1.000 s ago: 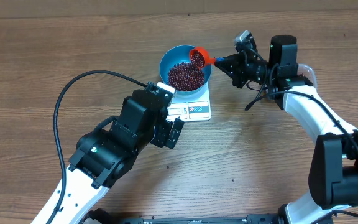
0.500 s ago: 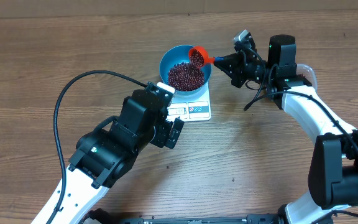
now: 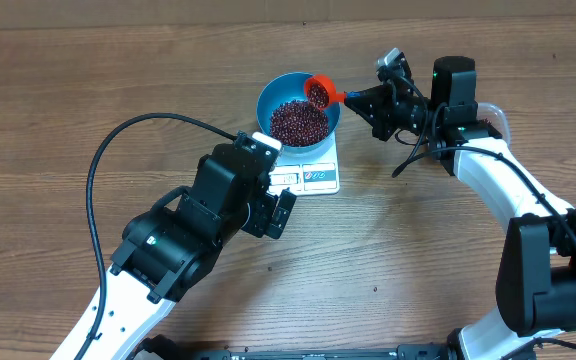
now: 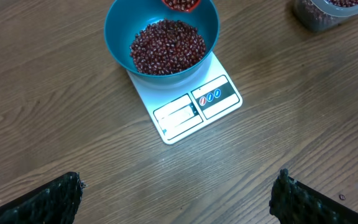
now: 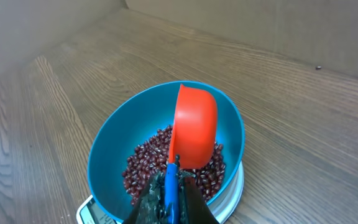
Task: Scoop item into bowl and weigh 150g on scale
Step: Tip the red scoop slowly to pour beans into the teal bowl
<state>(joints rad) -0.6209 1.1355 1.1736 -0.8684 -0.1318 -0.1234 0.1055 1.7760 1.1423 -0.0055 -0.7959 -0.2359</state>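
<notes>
The blue bowl (image 3: 266, 98) stands on the white scale (image 3: 316, 178) and holds a heap of red-brown beans (image 3: 298, 122). My right gripper (image 3: 360, 100) is shut on the blue handle of an orange scoop (image 3: 318, 90). The scoop hangs over the bowl's right rim with beans in it. In the right wrist view the scoop (image 5: 196, 127) shows its back above the beans (image 5: 145, 168), and the right gripper (image 5: 173, 200) clamps the handle. My left gripper (image 4: 178, 186) hangs open over bare table in front of the scale (image 4: 194, 109), holding nothing.
A clear plastic tub (image 4: 331, 12) with more beans sits at the top right of the left wrist view. The left arm's black cable (image 3: 103, 165) loops over the table on the left. Wood table surface surrounds the scale.
</notes>
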